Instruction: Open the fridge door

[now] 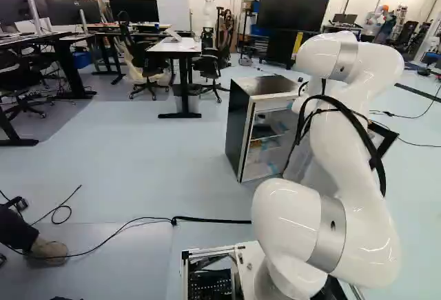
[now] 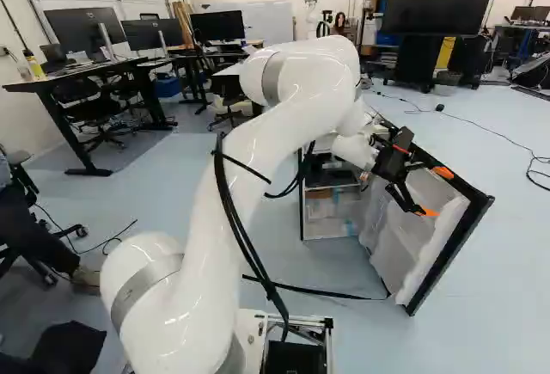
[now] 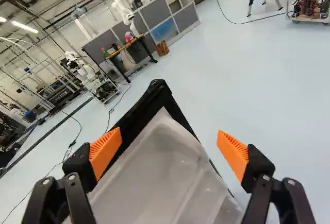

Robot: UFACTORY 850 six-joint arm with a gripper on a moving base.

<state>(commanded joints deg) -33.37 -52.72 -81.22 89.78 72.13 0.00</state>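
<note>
While the arm [image 1: 355, 141] covers much of the R side of the L base view, the fridge [image 1: 238, 124] shows just L of it, upright on the floor [image 1: 158, 155]. Side panel's dark, top's flat, front's exposed: shelves [image 1: 265, 136] w/ clear containers or bags, can't tell which. A bit of the fridge door's black frame [image 1: 386, 140] pokes out R of the arm. Blk cable [image 1: 207, 220] lies on the floor nearer the base; white-topped desk [image 1: 176, 46] stands well behind, L of the fridge.

R base view: fridge door [image 2: 447, 245] is swung well open, R of the fridge's interior & angled toward the base, pale inner liner [image 2: 400, 245] facing the arm. Gripper [image 2: 435, 192] is at the door's upper part, orange pads [image 2: 442, 172] spread, one near the top edge, other lower, in front of the liner. Contact: can't tell. Same cable ends its visible run by the door's lower edge.

Wrist view: fingers wide apart, no grip on anything. Door's corner & liner sit btwn & ahead of them; one pad is right beside the blk frame (touching or not, unclear), other's over floor, apart from the door. Far off, past the corner: grey divider panels [image 3: 157, 15], wooden box [image 3: 162, 48], & another robot [image 3: 90, 77] on a wheeled frame.
</note>
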